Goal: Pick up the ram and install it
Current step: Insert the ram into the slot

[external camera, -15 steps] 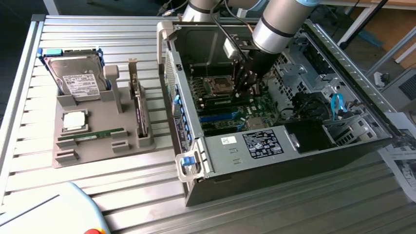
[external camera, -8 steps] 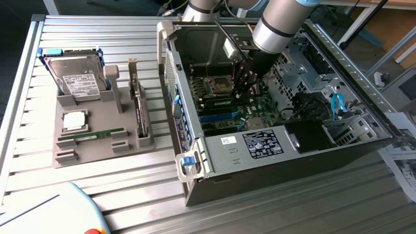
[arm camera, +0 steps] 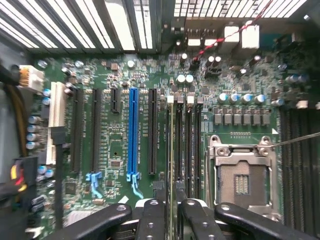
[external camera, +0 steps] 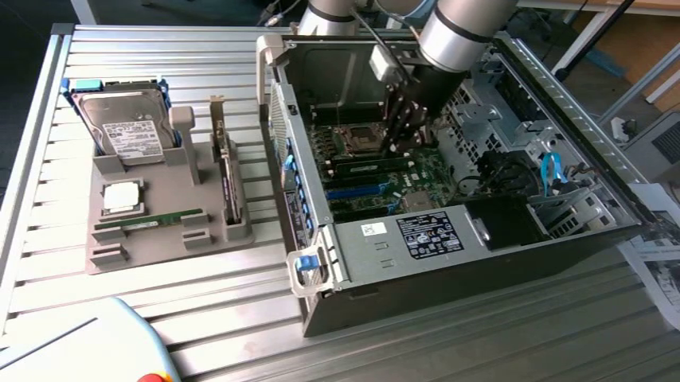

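Note:
My gripper (external camera: 404, 142) reaches down inside the open computer case (external camera: 318, 263), just beside the empty processor socket (external camera: 361, 137). In the wrist view its two black fingers (arm camera: 150, 220) close on the ram (arm camera: 171, 150), seen edge-on as a thin greenish line running along the outermost memory slot on the side away from the socket (arm camera: 242, 182). From the exterior view the ram (external camera: 367, 166) is a green stick standing on edge on the motherboard below the fingers. How deep it sits in the slot cannot be told. A second green ram stick (external camera: 149, 220) lies on the grey holder outside the case.
The grey holder (external camera: 202, 239) at the exterior view's left carries a silver hard drive (external camera: 127, 127) and a square processor chip (external camera: 123, 195). Black and blue expansion slots (arm camera: 133, 135) lie beside the memory slots. Case walls, drive cages and cables (external camera: 547, 171) hem the arm in.

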Motion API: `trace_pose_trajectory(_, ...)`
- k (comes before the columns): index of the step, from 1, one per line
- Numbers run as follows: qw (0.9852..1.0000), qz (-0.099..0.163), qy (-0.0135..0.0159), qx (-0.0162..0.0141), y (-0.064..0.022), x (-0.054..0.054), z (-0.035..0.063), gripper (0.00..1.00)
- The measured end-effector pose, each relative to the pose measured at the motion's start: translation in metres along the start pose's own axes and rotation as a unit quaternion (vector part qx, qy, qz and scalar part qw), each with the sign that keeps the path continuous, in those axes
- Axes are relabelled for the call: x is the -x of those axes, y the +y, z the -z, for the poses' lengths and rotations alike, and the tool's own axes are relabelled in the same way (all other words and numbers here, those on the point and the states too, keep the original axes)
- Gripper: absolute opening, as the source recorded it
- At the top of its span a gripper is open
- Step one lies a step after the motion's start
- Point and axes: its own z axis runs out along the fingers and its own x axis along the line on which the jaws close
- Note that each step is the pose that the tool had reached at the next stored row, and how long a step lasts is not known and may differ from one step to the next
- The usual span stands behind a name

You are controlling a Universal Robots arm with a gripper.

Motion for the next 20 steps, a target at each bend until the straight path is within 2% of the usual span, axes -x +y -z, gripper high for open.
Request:
trace_pose_trajectory(4, 1.0000, 0.000, 0.0025, 0.0000, 0.0031, 0.002, 0.0215, 0.20)
trace_pose_trajectory(5, 1.0000, 0.000, 0.0029, 0.0000, 0.0036, 0.003, 0.0255, 0.13)
trace_pose_trajectory(7, 1.0000, -0.001, 0.0040, 0.0000, 0.0049, 0.003, 0.0343, 0.11)
trace_pose_trajectory(9, 1.0000, -0.002, 0.0038, 0.0002, 0.0025, 0.003, 0.0352, 0.11)
trace_pose_trajectory(20, 1.0000, -0.003, 0.0040, 0.0058, -0.0341, 0.003, 0.0393, 0.11)
